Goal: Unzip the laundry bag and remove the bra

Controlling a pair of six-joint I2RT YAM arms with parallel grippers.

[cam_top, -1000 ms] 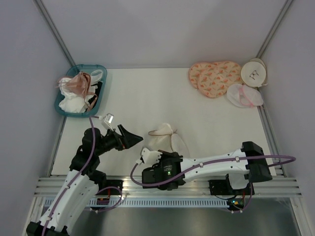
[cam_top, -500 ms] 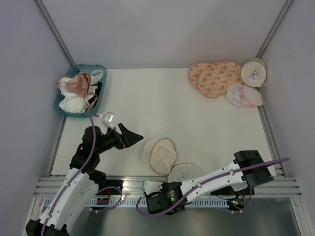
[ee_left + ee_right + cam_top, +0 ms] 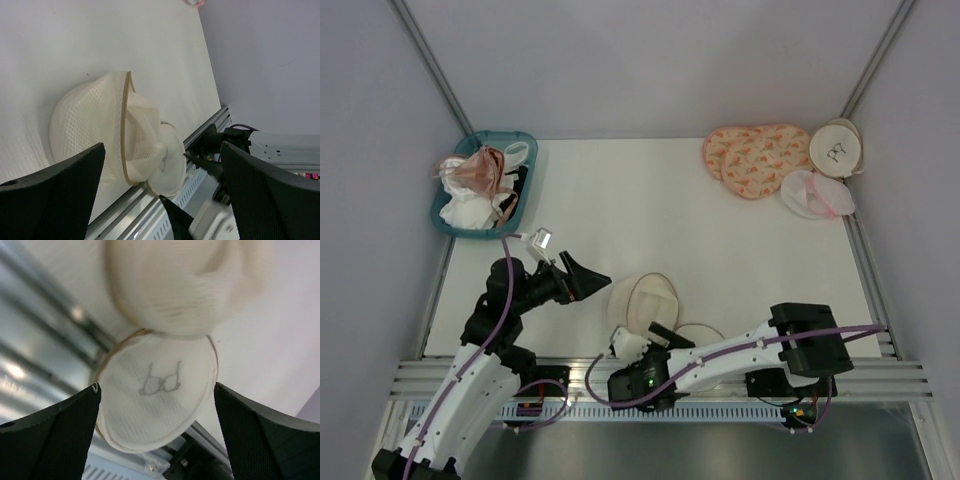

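The laundry bag (image 3: 642, 303) lies unzipped near the table's front edge. Its cream mesh bowl (image 3: 90, 130) gapes open, and its round lid (image 3: 157, 390), marked with the bra drawing, has flopped toward the rail. My right gripper (image 3: 642, 342) is open at the lid, whose disc (image 3: 700, 336) lies just beyond the spread fingers. My left gripper (image 3: 592, 284) hovers open left of the bag, holding nothing. A pinkish-beige bra (image 3: 475, 170) with thin straps lies in the teal basket (image 3: 525, 190) at the back left.
White cloths (image 3: 460, 210) share the basket. At the back right lie a peach patterned pad (image 3: 755, 155), a second round mesh bag (image 3: 835, 148) and a white-and-pink pouch (image 3: 817, 195). The aluminium rail (image 3: 470, 375) runs along the near edge.
My right gripper drew the bag's rim toward the rail, flipping the lid open, then opened and let go. The left arm has barely moved.
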